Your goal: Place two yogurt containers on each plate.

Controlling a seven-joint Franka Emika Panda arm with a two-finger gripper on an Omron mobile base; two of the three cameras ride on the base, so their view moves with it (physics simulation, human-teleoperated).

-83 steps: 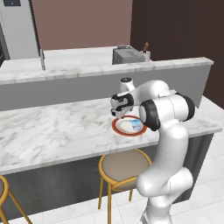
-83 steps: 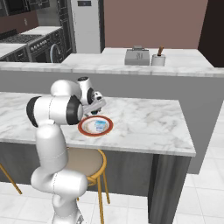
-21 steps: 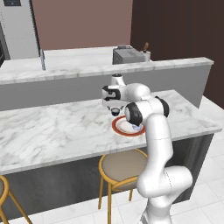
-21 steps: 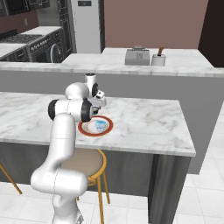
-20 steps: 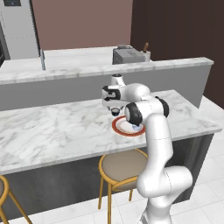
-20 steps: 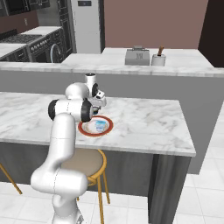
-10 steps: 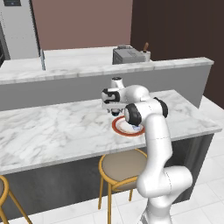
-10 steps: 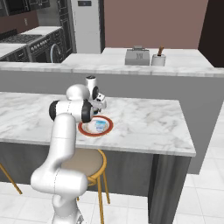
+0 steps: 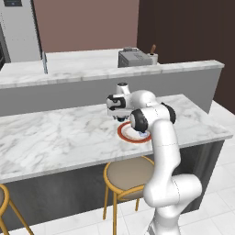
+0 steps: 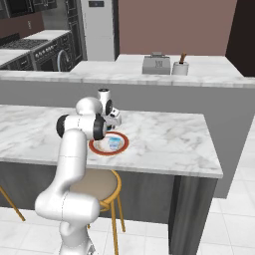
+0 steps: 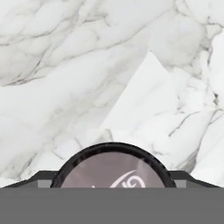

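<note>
Red-rimmed white plate (image 10: pixel 122 144), grey-veined marble counter (image 10: pixel 164 139)

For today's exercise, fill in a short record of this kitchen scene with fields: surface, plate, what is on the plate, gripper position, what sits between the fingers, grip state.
surface: white marble counter
plate: red-rimmed plate near the counter's front edge
on plate: one pale blue-and-white yogurt cup
gripper position: gripper low over the counter, just behind the plate
between fingers: dark round-topped yogurt cup, seen from above in the hand view
grip state: fingers flank the dark cup; contact cannot be confirmed
stool: beige-seated stool under the counter
</note>
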